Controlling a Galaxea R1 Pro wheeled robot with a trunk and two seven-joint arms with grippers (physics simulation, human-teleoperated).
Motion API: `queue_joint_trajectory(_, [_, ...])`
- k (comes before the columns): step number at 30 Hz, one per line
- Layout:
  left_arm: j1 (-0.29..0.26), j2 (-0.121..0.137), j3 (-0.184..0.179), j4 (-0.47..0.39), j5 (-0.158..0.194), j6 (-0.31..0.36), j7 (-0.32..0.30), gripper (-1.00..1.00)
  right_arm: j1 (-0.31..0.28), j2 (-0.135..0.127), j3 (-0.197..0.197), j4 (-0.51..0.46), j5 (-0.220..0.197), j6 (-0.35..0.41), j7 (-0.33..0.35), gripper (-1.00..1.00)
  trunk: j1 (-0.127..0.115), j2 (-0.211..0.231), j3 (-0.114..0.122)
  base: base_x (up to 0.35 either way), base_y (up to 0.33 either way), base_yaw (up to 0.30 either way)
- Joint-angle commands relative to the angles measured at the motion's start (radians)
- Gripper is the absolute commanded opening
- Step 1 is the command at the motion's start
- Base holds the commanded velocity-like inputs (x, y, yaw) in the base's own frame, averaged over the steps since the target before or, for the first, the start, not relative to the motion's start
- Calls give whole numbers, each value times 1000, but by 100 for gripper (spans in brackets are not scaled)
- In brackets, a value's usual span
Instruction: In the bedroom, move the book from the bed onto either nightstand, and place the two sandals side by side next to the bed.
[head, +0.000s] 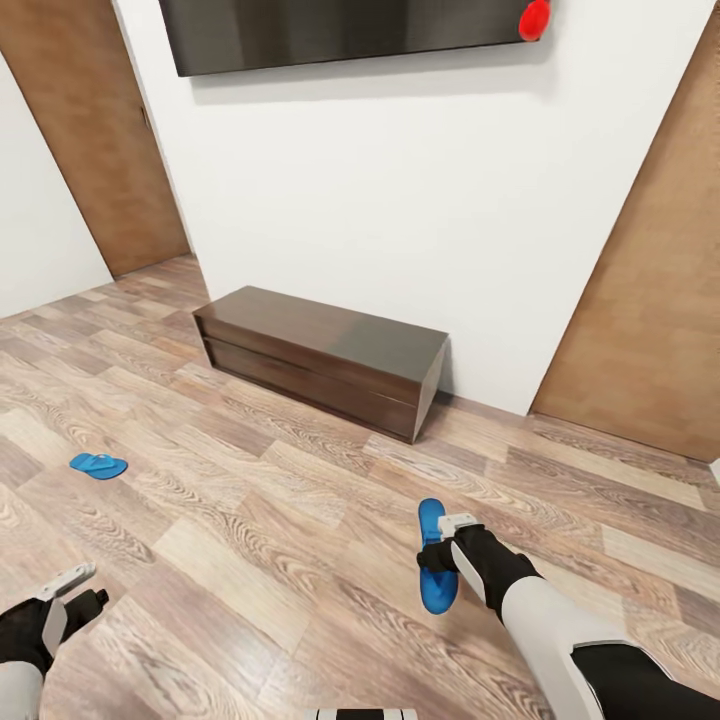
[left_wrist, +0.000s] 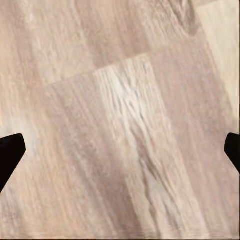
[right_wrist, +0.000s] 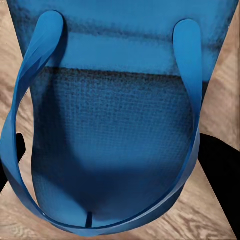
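While the head view takes in a corner of the bedroom (head: 400, 200), with white wall, brown wood panels at either side and a wood-plank floor (head: 250, 520), the wrist views look closely at small patches of it. One blue sandal (head: 436, 557) is held in the right gripper (head: 445, 545), off the floor, in front of the low dark wooden bench (head: 320, 355) that stands against the wall. The right arm's dark wrist and white finger sit across the sandal's middle.

The right wrist view adds detail: the sandal (right_wrist: 115, 150) is seen from just above, its textured sole and the two straps running down to meet at the toe post. Dark fingertips (right_wrist: 217, 170) show at both edges of the sole, outside the straps, with floor planks visible beyond.

The second sandal (head: 98, 465) lies well apart, out on the open floor toward the robot's left, flat and alone.

The left gripper (head: 70, 585) hangs low at the robot's left side, above bare planks. Its wrist view shows wood grain (left_wrist: 125, 125), with one dark fingertip (left_wrist: 10, 155) at each edge, far apart: the jaws are released and hold nothing.

A dark screen (head: 340, 30) hangs high on the wall above the bench, with a red blob (head: 535, 20) at its corner.
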Motion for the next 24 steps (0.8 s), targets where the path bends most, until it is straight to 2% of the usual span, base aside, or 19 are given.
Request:
queue_joint_trajectory(1, [-5,-20,4,-1,-9,8,-1,100,0,0,4,-2,8,6,4,-100,-1,0,3,0,0,0])
queue_joint_trajectory(2, [-8,-38,4,-1,-12,10,-2,100,0,0,4,-2,8,6,4,-100,-1,0,7,0,0,0])
queue_joint_trajectory(3, [-12,-71,4,0,-16,13,-3,100,0,-1,4,-2,8,6,4,-100,-2,0,11,0,0,0])
queue_joint_trajectory(6, [-13,-114,4,2,-21,15,-6,100,0,-1,4,-2,8,6,4,-100,-3,1,22,0,0,0])
queue_joint_trajectory(7, [-13,-121,4,2,-22,15,-6,100,0,-1,4,-2,8,6,4,-100,-3,1,26,0,0,0])
queue_joint_trajectory(12, [-13,-142,4,3,-23,15,-7,100,0,-1,4,-1,8,-24,5,-100,-6,3,46,0,0,0])
queue_joint_trajectory(17, [-12,-146,4,3,-23,6,-1,100,0,0,4,1,8,-38,5,-100,-8,4,65,0,0,0])
queue_joint_trajectory(20, [-12,-146,4,4,-24,-44,2,100,0,3,4,1,9,-43,4,-100,-9,4,77,0,0,0])
queue_joint_trajectory(24, [-13,-144,4,4,-25,-71,2,100,0,5,5,1,10,-45,4,-100,-11,5,92,0,0,0])
